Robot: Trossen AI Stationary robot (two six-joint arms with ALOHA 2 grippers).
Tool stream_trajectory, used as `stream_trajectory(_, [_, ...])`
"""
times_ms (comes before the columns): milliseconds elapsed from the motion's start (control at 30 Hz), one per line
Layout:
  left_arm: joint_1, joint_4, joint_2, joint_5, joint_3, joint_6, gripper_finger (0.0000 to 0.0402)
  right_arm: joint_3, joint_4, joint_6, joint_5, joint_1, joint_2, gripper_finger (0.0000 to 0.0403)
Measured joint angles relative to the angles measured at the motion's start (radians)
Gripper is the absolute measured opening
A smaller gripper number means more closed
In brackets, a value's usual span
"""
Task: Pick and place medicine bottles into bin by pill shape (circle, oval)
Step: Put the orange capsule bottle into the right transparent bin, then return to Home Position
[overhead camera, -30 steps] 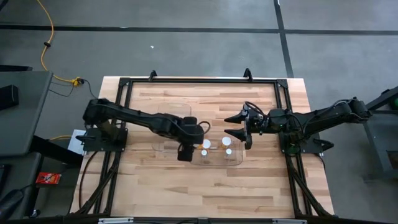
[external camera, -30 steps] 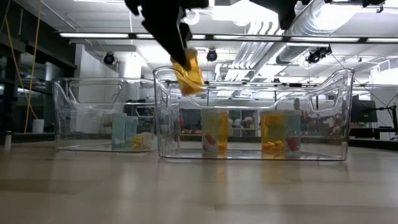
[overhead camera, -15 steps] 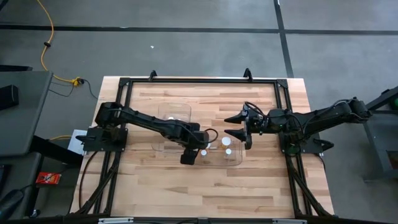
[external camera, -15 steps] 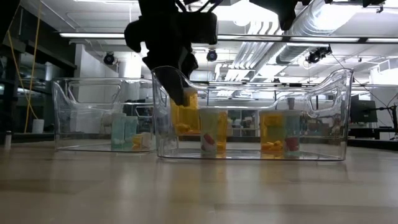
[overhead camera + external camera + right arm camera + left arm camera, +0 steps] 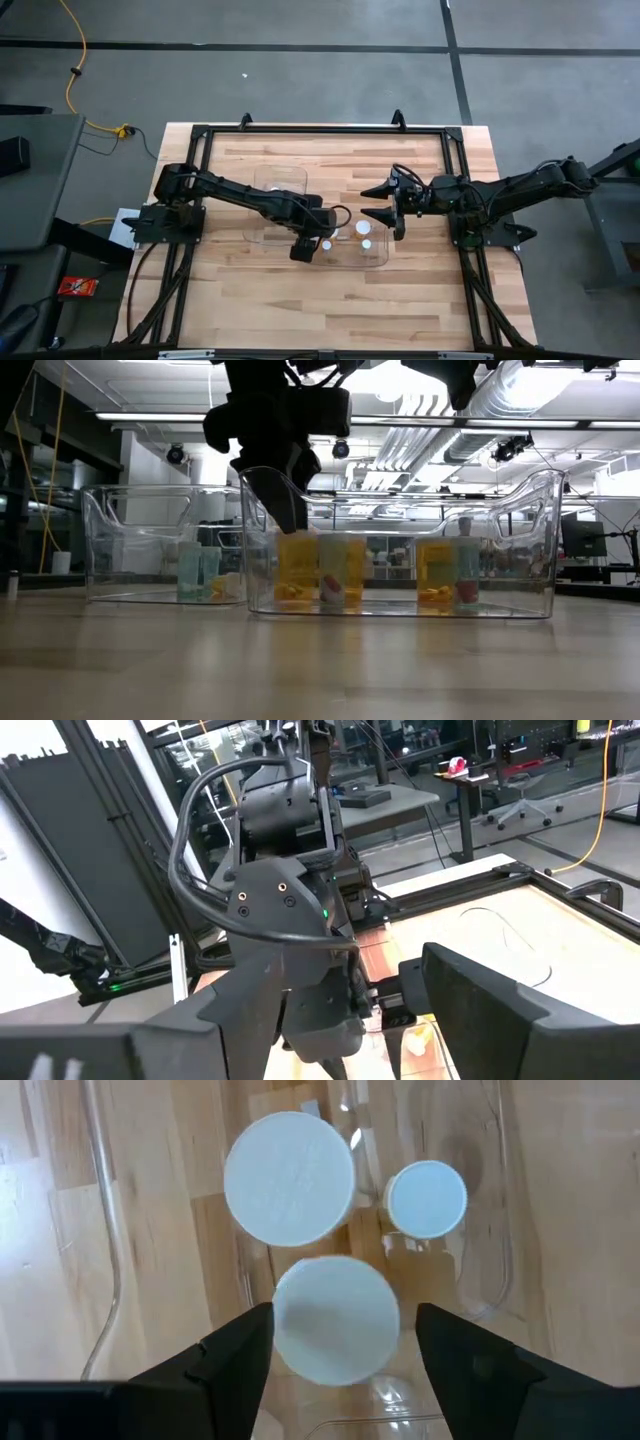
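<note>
Two clear bins stand on the wooden table: the right bin (image 5: 500,540) nearer the camera in the low view, and the left bin (image 5: 130,540). My left gripper (image 5: 303,247) reaches down into the right bin. It is open, with its fingers on either side of the white cap (image 5: 335,1320) of an amber bottle (image 5: 297,565). That bottle stands upright on the bin floor. Other bottles (image 5: 440,570) stand beside it, with two of their caps (image 5: 288,1177) in the left wrist view. My right gripper (image 5: 372,202) hangs open and empty at the bin's far right side.
The left bin holds pale green and other bottles (image 5: 200,572). A black frame (image 5: 300,130) runs round the table. My left arm (image 5: 280,900) fills the right wrist view close ahead. Bare wood lies toward the near edge (image 5: 320,310).
My left gripper has gone down into the right bin with the amber bottle. The bottle was tilted above the bin's rim a second ago. It now stands upright on the bin floor next to the other bottles.
</note>
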Motion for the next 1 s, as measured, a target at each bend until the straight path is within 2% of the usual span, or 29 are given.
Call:
stream_trajectory(267, [0.0,0.0,-0.003,0.001,0.0,-0.001,0.0264,0.0,-0.001,-0.002,0.0,0.0,0.0,0.0232])
stream_trajectory(367, [0.0,-0.038,-0.012,0.032,0.045,-0.001,0.0268,0.0,-0.001,-0.002,0.0,0.0,0.0,0.0232])
stream_trajectory(500, [0.0,-0.113,-0.072,0.057,0.123,-0.024,0.0268,0.0,0.002,-0.002,0.0,0.0,0.0,0.0232])
stream_trajectory(667, [-0.003,-0.097,-0.219,0.045,0.11,-0.097,0.0258,0.0,0.023,-0.014,-0.013,0.0,0.0,0.0232])
stream_trajectory(800, [-0.019,0.075,-0.398,0.018,0.016,-0.097,0.0238,0.0,0.032,-0.027,-0.013,0.0,0.0,0.0232])
stream_trajectory(1000, [-0.036,0.441,-0.688,0.007,-0.212,-0.094,0.0196,0.0,0.035,-0.03,-0.013,0.0,0.0,0.0232])
